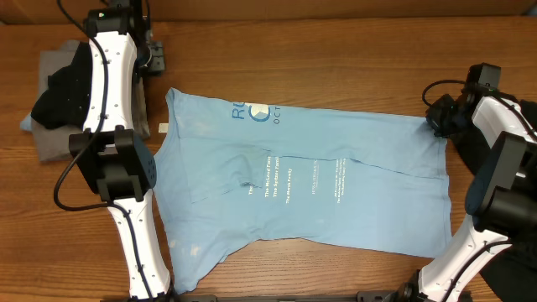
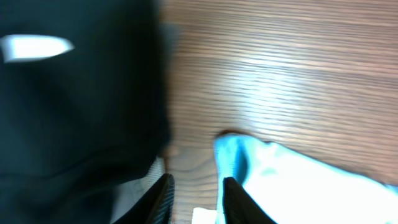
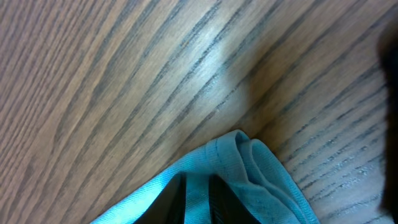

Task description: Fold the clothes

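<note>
A light blue T-shirt (image 1: 310, 180) with white print lies spread flat on the wooden table. My left gripper (image 1: 156, 62) is at the far left, just off the shirt's top-left corner (image 2: 231, 149). In the left wrist view its fingers (image 2: 200, 200) are open over bare wood, and the right finger is at the shirt's edge. My right gripper (image 1: 436, 117) is at the shirt's top-right corner. In the right wrist view its fingers (image 3: 196, 194) are part open over the blue fabric (image 3: 249, 162) near the hem.
A pile of grey and black clothes (image 1: 52, 105) lies at the table's left edge, and the black cloth (image 2: 74, 106) fills the left of the left wrist view. A small white tag (image 1: 164, 127) lies by the shirt's left side.
</note>
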Motion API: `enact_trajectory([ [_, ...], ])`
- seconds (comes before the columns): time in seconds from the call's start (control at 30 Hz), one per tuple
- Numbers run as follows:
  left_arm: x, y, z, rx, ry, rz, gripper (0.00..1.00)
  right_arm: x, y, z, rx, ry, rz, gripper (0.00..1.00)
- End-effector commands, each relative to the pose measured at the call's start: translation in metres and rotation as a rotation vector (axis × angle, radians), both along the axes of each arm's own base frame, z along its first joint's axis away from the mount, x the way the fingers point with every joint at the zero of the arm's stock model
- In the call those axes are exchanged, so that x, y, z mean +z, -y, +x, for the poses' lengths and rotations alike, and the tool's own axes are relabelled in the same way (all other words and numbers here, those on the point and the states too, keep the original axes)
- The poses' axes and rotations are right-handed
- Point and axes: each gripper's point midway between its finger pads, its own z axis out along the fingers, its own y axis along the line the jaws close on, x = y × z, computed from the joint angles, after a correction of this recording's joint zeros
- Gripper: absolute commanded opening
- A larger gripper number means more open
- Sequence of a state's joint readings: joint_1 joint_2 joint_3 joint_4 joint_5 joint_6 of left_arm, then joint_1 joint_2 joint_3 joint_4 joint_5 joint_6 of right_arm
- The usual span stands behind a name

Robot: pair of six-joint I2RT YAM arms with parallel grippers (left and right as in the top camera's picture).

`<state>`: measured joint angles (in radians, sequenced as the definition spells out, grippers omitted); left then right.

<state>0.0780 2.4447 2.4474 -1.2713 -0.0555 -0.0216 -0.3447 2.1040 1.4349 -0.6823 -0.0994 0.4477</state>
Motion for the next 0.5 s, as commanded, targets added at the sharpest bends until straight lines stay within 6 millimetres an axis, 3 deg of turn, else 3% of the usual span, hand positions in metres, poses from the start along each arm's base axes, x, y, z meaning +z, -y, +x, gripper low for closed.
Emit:
enact_trajectory([
  [0.0,-0.023,0.029,0.002,-0.147,-0.030,-0.077,0.62,-0.047,0.008,-0.043,-0.033,-0.183,-0.015,0.18],
  [0.03,-0.029,0.030,0.002,-0.150,-0.040,-0.080,0.72,-0.047,0.008,-0.043,-0.033,-0.182,-0.015,0.18],
  [0.1,-0.045,0.034,-0.002,-0.156,-0.070,-0.110,0.72,-0.047,0.008,-0.044,-0.033,-0.185,-0.014,0.18],
  [0.23,-0.072,0.044,-0.012,-0.164,-0.135,-0.168,0.62,-0.047,0.007,-0.045,-0.033,-0.192,-0.011,0.19],
  [0.47,-0.102,0.044,-0.017,-0.159,-0.191,-0.176,0.30,-0.047,0.007,-0.047,-0.032,-0.199,-0.009,0.19],
])
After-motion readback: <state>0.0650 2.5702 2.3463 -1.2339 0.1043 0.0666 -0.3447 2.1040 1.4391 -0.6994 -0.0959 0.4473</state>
